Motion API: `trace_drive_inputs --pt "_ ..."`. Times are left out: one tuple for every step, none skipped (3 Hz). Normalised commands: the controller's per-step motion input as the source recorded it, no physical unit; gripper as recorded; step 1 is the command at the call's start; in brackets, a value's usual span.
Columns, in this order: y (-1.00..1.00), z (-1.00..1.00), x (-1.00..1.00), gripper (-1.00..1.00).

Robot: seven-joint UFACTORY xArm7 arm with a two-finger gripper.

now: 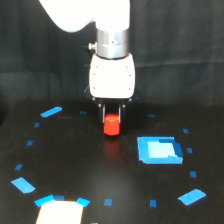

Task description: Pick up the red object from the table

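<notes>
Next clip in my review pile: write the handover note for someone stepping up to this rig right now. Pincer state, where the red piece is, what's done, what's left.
Pincer: pointing straight down, fingers on either side of the red cylinder; it looks closed on it, though the blur hides the contact.
Red cylinder: upright between the fingers, near the middle of the black table, to the exterior view's left of the big blue square.
Done: approach and apparent grip.
Left: whether it is off the surface yet cannot be told; raise it clear and confirm the grip holds.

dark curtain [30, 55] backdrop, dim light
</notes>
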Motion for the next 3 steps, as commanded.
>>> trace_drive_inputs --pt "-0.09 1.0 0.12 -1.0" --pt "-0.47 1.0 0.26 -0.17" --pt "-0.08 1.0 0.24 -0.51"
